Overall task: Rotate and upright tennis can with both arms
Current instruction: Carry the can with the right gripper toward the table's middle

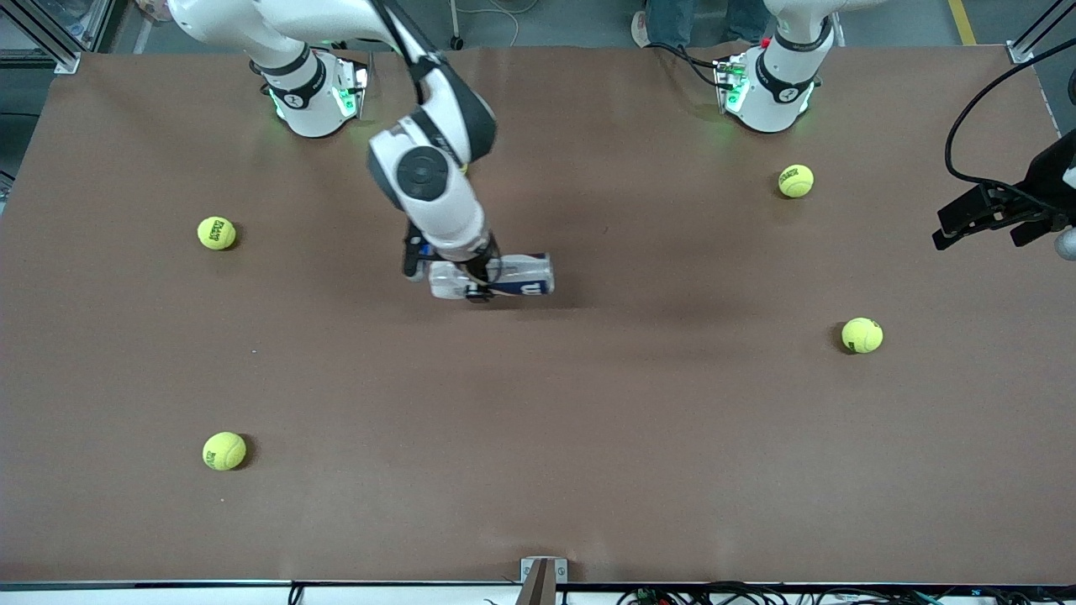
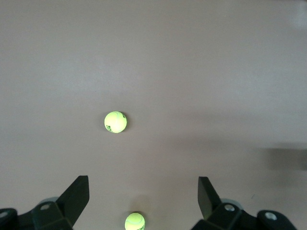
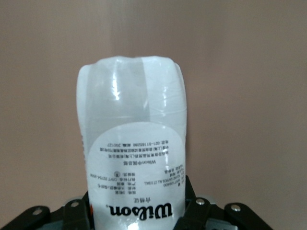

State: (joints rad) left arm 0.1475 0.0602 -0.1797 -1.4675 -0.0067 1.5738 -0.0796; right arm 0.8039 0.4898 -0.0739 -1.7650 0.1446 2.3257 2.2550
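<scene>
The tennis can [image 1: 514, 277], a clear tube with a white and dark-blue label, is held on its side above the brown table near the middle. My right gripper [image 1: 475, 284] reaches down onto it and grips it across its width, about midway along. In the right wrist view the can [image 3: 132, 143] fills the space between the black fingers [image 3: 199, 211], which press on both of its sides. My left gripper [image 1: 979, 220] hangs open and empty over the table edge at the left arm's end. In its own view the fingers [image 2: 79, 194] stand wide apart around the gripper's centre [image 2: 144, 191].
Several yellow tennis balls lie about the table: two toward the right arm's end [image 1: 216, 233] [image 1: 224, 450] and two toward the left arm's end [image 1: 795, 181] [image 1: 862, 334]. Two balls show in the left wrist view [image 2: 115, 121] [image 2: 135, 222].
</scene>
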